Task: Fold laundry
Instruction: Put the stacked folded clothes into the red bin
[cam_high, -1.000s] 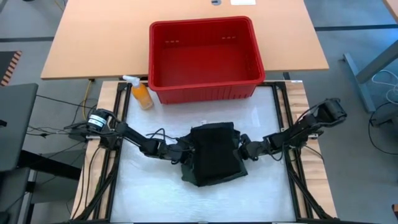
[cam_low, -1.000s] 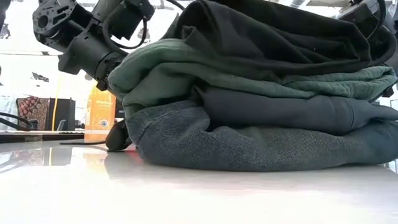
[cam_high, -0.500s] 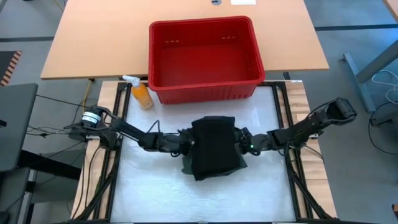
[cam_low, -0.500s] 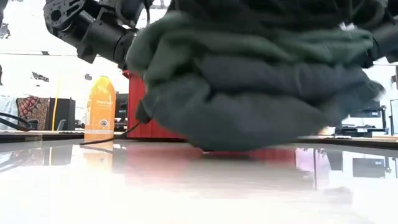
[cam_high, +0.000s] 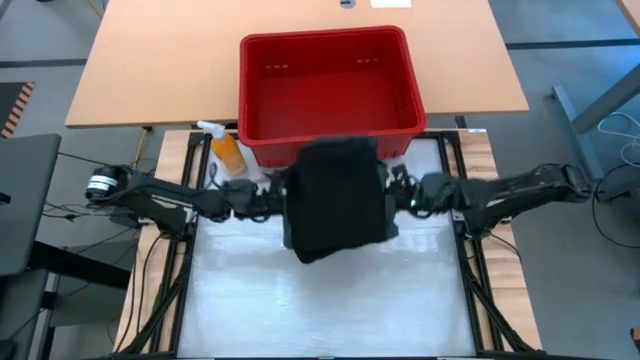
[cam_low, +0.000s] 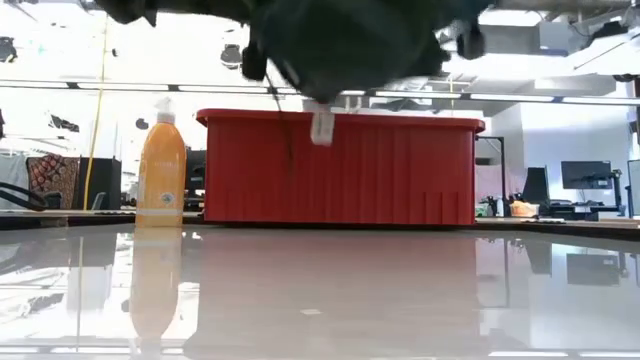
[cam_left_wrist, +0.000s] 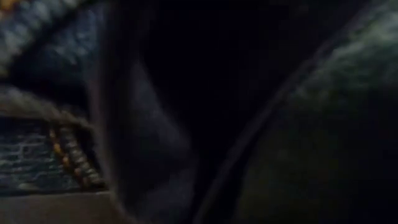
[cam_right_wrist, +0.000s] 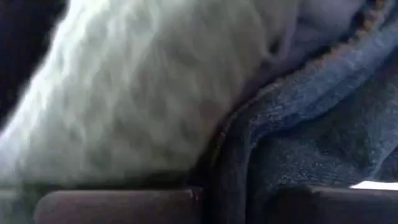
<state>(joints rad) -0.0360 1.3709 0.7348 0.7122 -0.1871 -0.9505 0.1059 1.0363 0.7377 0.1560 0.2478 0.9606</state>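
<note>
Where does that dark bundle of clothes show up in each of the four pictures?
High view: the stack of folded clothes sits mid-picture, just in front of the red basket.
Low view: it hangs along the top edge, clear of the table, above the red basket.
Left wrist view: dark cloth fills the picture.
Right wrist view: cloth fills the picture.
Shared landmark: the red basket.

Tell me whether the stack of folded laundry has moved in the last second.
Yes. The stack of folded laundry has been lifted off the table and carried toward the red basket, now overlapping its near wall in the high view.
</note>
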